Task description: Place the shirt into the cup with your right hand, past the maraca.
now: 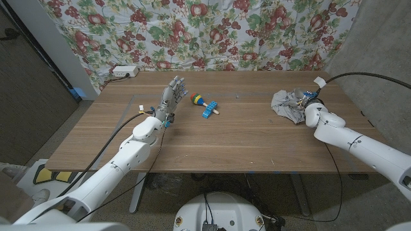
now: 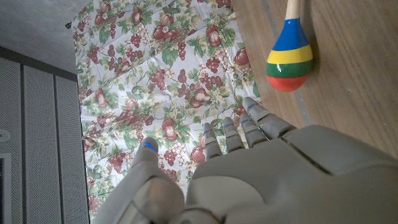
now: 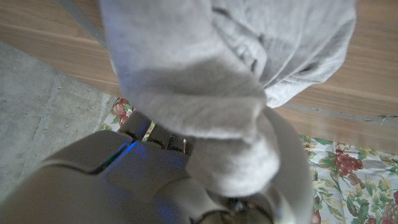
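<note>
Here, the robot's right hand [image 1: 304,102] is buried in a crumpled grey shirt [image 1: 286,102] at the far right of the wooden table [image 1: 244,141], well to the right of the striped maraca [image 1: 198,99]. The right wrist view shows cloth [image 3: 205,74] draped over and bunched around the hand, though whether the fingers have truly closed on the fabric cannot be told from these pictures. The left hand [image 1: 172,96] points forward, nearly level, just left of the maraca, fingers spread and holding nothing, its palm side plain in the left wrist view with the maraca's round head [image 2: 290,57] nearby on the wood. A small blue block toy [image 1: 209,110] lies touching the maraca's handle. No cup can be made out on the table in any picture.

The step in hand appears to be securing the shirt. Done well, it calls for gathering enough cloth into the palm that no sleeve or hem trails when the hand lifts; a loose tail could drag across the maraca and roll it, or snag the blue block beside it. The lift should likely come well above the maraca before any travel leftward past it. The raised left hand stands close to that route, so the carry wants a line on the maraca's near or far side that keeps clear of it.
</note>
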Controlling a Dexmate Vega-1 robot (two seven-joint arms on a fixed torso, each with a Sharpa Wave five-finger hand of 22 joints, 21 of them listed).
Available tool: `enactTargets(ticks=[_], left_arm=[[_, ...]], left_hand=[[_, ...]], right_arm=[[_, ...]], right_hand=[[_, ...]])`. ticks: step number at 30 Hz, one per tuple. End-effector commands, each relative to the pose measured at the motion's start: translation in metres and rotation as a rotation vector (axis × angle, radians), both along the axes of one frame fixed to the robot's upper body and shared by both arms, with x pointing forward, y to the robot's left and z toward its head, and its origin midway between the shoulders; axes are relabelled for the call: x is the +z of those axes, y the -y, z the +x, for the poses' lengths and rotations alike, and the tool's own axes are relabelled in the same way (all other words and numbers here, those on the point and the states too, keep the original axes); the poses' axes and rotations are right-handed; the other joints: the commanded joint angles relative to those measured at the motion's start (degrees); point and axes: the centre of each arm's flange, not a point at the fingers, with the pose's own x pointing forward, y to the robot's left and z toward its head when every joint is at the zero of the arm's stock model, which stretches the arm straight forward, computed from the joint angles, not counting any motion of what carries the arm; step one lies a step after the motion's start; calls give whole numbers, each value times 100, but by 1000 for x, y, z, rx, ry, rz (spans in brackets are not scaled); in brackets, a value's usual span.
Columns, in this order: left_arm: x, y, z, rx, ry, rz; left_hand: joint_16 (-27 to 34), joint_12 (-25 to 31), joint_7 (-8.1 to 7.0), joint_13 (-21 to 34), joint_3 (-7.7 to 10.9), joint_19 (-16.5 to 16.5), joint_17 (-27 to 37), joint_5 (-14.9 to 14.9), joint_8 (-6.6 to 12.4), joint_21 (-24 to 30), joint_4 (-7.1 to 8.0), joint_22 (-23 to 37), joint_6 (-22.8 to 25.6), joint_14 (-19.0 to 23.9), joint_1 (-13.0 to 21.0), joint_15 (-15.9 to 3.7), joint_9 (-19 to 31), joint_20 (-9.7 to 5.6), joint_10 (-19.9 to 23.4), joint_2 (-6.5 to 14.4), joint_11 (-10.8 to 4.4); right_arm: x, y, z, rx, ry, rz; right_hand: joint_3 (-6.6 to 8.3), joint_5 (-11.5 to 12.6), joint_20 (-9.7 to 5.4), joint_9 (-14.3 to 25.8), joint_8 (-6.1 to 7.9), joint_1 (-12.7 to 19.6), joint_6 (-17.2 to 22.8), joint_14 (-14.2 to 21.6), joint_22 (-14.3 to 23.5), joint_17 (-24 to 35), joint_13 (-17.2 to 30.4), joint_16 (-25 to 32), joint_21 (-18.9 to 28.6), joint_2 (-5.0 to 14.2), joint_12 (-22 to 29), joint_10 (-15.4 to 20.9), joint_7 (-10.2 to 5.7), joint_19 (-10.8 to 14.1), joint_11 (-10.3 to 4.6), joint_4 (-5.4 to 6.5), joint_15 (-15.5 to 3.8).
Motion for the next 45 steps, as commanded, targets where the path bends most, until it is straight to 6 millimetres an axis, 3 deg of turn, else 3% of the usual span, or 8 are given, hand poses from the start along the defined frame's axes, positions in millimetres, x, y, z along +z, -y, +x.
enactTargets(ticks=[1,6,14,18,29,45], left_arm=[[2,-1,2,-3,5,-4],[0,-2,2,-2,4,-7],[-2,-3,1,0,0,-12],[-3,-3,1,0,-2,-11],[-3,-3,3,-4,-3,-12],[-3,-3,4,-11,-6,-7]], left_hand=[[18,36,3,13,8,-12,13,-30,-6,45,-26,24,61,-11,-23,-179,24,-16,41,14,21],[18,34,-2,13,6,-13,13,-32,-5,44,-27,24,70,-13,-27,-181,24,-18,38,15,17],[20,38,12,13,4,-14,13,-36,10,45,-30,25,119,-8,-34,-179,24,-18,48,18,24],[19,37,11,13,3,-11,13,-37,9,46,-32,25,124,-11,-37,-185,24,-22,45,19,17],[18,33,14,13,2,-13,13,-39,8,45,-35,25,136,-14,-42,-184,23,-21,37,22,26],[18,34,13,13,0,-11,13,-42,-1,46,-41,24,136,-15,-49,-179,23,-26,41,26,22]], right_arm=[[4,-1,-3,-4,49,3],[4,-1,-4,-4,64,6],[4,-1,-6,12,113,49],[5,-1,-8,12,129,45],[8,-4,-13,6,160,54],[14,-6,-18,3,185,51]], right_hand=[[61,-19,-1071,111,204,256,299,191,9,106,138,200,108,50,164,204,-79,210,-96,-2,-1000],[135,-40,-1081,148,311,571,463,379,-44,190,238,409,241,123,303,403,-156,303,-164,-32,-1018],[370,-166,-1090,-4,541,1412,1139,848,-76,121,-39,623,588,258,314,1055,-309,287,-361,-92,-1065],[410,-254,-1088,-72,624,1634,1405,1089,-42,23,-153,634,788,238,309,1324,-353,299,-466,-64,-1068],[408,-425,-1082,-171,736,1899,1729,1378,44,-22,16,758,1186,200,439,1581,-385,289,-580,-14,-1060],[403,-585,-1075,-242,832,2037,1978,1609,131,-2,-10,902,1574,215,455,1840,-377,303,-610,37,-1057]])
